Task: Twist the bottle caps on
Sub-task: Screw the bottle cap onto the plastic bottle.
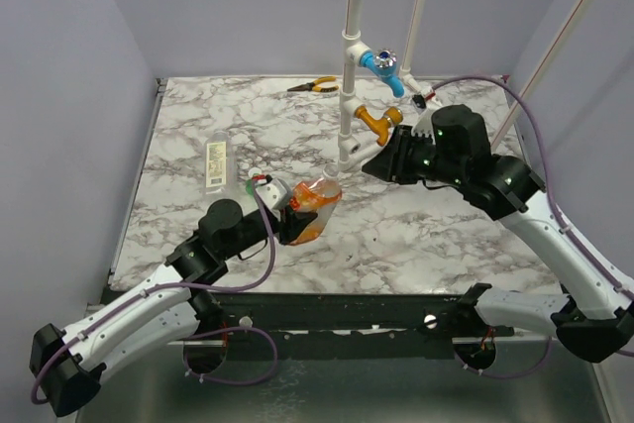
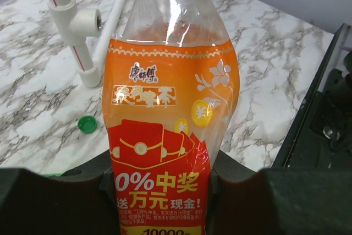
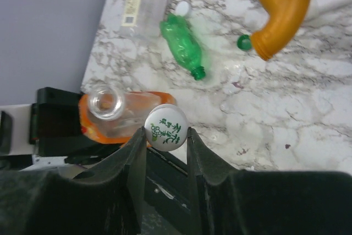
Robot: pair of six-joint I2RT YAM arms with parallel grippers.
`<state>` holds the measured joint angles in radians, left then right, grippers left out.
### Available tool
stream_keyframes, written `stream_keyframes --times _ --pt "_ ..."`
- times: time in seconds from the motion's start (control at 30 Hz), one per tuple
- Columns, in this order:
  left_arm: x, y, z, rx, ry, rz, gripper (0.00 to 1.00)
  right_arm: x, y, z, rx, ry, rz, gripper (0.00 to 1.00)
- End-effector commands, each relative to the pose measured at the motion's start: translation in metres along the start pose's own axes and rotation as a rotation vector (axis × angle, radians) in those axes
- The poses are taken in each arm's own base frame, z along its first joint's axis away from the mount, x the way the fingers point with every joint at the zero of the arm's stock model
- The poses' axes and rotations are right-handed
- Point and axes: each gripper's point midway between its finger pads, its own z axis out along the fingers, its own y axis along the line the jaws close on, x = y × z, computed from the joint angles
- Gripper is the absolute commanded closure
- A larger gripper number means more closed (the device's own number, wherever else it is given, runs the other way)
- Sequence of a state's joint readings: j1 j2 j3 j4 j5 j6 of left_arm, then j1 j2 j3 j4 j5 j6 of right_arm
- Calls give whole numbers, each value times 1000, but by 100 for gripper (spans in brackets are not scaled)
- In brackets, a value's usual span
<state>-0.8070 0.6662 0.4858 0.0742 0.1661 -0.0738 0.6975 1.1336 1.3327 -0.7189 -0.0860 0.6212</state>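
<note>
A white pipe frame (image 1: 349, 96) stands upright toward the far edge of the surface (image 1: 446, 245), about the middle of its width. It carries two taps, one blue tap (image 1: 382, 66) higher and one orange tap (image 1: 378, 122) lower. The orange tap is just beside the right end effector (image 3: 166, 131), on its far side, and the frame's foot is close behind the orange bottle (image 2: 170, 97). One pair of pliers (image 1: 314, 86) lies at the far edge.

There are three bottles. The orange bottle is clamped by its lower part in the closed left end effector (image 2: 162, 171), lifted and tilted near the middle of the surface, with its mouth open. The clear bottle (image 1: 216, 163) lies flat near the left edge. The green bottle (image 3: 183, 45) lies on its side between the clear one and the frame.

I count two sure caps. The white cap (image 3: 166, 126) (with green print on top) is pinched between the right end effector's two fingers, just beside the orange bottle's mouth and not on it. The green cap (image 3: 243, 41) lies on the surface near the frame's foot. One small white round thing (image 3: 182, 8) lies at the green bottle's base; whether it is a cap I cannot tell.
</note>
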Motion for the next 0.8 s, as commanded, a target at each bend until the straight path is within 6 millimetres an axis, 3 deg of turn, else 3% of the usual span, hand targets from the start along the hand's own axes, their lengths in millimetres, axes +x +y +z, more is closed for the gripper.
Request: stream_keyframes --times 0.0,0.27,0.4,0.77 --pt "-32 -24 5 119 -134 -1 100 -5 31 -26 -127 52 -49 79" --pt "-49 -51 13 177 -227 44 100 -18 55 -36 -183 93 -63 79" --pt "-43 -63 17 158 -237 92 100 -18 56 -41 -162 130 -62 79" --pt "-30 -55 22 113 -243 116 100 -1 56 -64 -144 246 -48 80"
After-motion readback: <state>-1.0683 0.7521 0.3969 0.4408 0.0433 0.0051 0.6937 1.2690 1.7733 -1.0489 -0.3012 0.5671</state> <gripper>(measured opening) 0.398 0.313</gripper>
